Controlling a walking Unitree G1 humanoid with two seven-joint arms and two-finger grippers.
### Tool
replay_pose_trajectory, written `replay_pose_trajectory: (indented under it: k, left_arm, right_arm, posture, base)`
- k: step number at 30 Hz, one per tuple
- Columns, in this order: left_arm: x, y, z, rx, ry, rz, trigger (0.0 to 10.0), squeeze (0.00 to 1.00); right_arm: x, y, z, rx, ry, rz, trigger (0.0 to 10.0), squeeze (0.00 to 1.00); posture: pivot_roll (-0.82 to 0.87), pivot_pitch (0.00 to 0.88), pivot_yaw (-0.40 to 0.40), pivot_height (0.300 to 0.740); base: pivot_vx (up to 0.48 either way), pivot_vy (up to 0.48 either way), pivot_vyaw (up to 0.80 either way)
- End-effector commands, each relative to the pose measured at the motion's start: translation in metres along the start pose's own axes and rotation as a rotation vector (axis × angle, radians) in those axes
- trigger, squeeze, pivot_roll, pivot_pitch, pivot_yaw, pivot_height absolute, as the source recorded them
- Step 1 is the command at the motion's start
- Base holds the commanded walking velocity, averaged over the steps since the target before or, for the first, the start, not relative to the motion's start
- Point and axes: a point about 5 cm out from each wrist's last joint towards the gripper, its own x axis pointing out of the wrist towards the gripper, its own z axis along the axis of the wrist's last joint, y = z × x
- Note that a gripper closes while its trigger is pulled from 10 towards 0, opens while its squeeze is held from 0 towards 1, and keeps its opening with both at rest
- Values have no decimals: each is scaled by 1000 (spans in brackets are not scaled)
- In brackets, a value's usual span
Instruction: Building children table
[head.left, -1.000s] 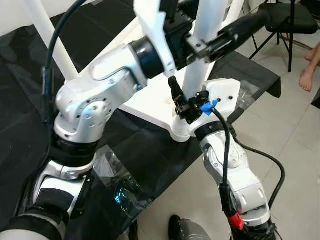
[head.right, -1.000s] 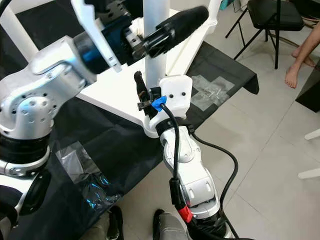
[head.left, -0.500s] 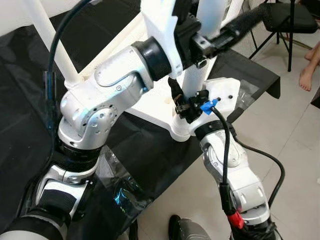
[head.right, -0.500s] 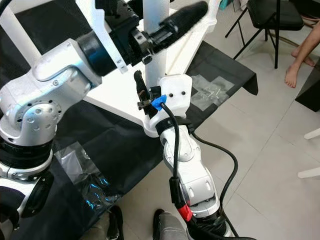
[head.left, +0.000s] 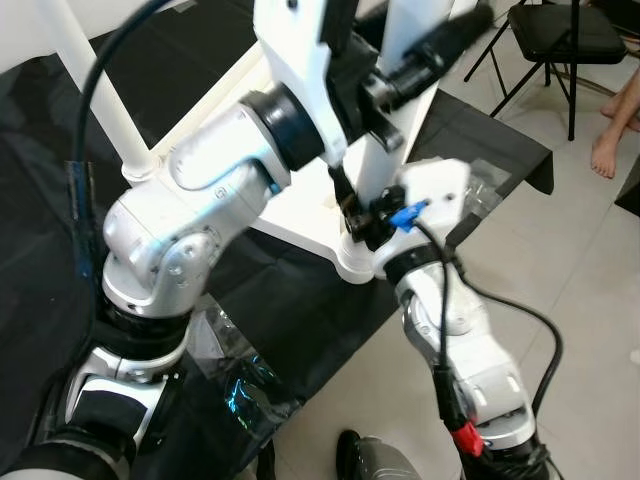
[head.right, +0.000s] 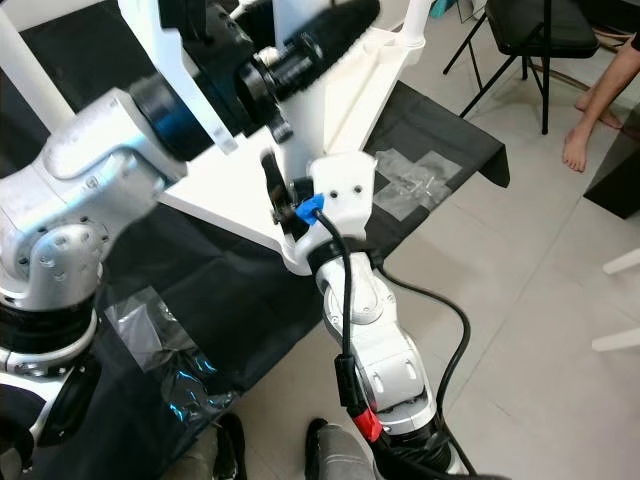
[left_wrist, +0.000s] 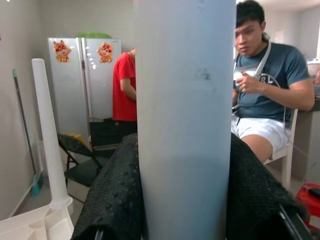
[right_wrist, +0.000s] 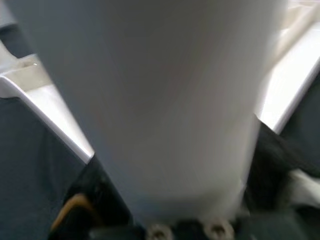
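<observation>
The white children's table (head.left: 297, 212) lies upside down on a black sheet. One white leg (head.right: 300, 125) stands up from its near corner. High on that leg, my left gripper (head.left: 405, 62) is shut on it. In the left wrist view the leg (left_wrist: 185, 125) sits tight between the black padded fingers (left_wrist: 112, 200). My right gripper (head.left: 360, 213) is open around the same leg close to its base. There the leg (right_wrist: 165, 100) is seen close up, with dark fingers (right_wrist: 272, 150) on both sides.
Another white leg (head.left: 95, 90) rises at the table's far left corner. A clear bag of hardware (head.right: 415, 185) lies on the sheet's right edge, with more plastic (head.left: 240, 385) near my feet. A black folding chair (head.left: 565, 30) and a person's bare foot (head.left: 610, 150) are at right. Two people (left_wrist: 270, 85) are beyond the table.
My left arm has turned a little, its gripper still on the leg. The right gripper stays at the leg's base. The camera has moved a little.
</observation>
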Motion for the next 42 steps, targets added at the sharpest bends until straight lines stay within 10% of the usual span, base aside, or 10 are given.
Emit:
replay_pose_trajectory:
  k: [1, 9, 21, 22, 23, 24, 33, 40, 42]
  left_arm:
    - [-8, 10, -14, 10, 99, 6, 0, 0]
    - [-33, 36, -6, 8, 119, 18, 0, 0]
    - [-18, 38, -11, -3, 121, -3, 0, 0]
    - [-18, 38, -11, -5, 121, -6, 0, 0]
    - [-18, 38, -11, -5, 121, -6, 0, 0]
    - [-19, 38, -11, -8, 121, -10, 0, 0]
    - [-31, 42, -13, -21, 128, -18, 0, 0]
    - [-25, 42, -20, -30, 137, -21, 0, 0]
    - [-25, 42, -21, -32, 138, -21, 0, 0]
  right_arm:
    - [0, -10, -3, -13, 14, -32, 10000, 1000]
    - [6, -27, 33, 19, -222, 240, 10000, 1000]
    - [5, -57, 52, -66, -220, 680, 10000, 980]
    - [5, -58, 52, -68, -219, 697, 10000, 435]
    - [5, -58, 52, -68, -219, 697, 10000, 435]
    - [4, -60, 55, -56, -214, 788, 10000, 0]
    - [13, -75, 81, -52, -230, 1150, 10000, 0]
    - [29, -83, 86, -188, -188, 1185, 10000, 0]
    - [32, -83, 87, -209, -185, 1186, 8235, 0]
  posture:
    - [20, 283, -38, 740]
    - [19, 293, -30, 740]
    - [22, 297, -26, 740]
    - [22, 297, -26, 740]
    - [22, 297, -26, 740]
    - [25, 301, -26, 740]
    - [28, 306, -21, 740]
    - [35, 314, -19, 740]
    - [40, 317, -19, 740]
  base:
    - [0, 0, 0]
    - [0, 0, 0]
    - [0, 0, 0]
    - [0, 0, 0]
    - [0, 0, 0]
    - [0, 0, 0]
    - [0, 0, 0]
    - [0, 0, 0]
    - [0, 0, 0]
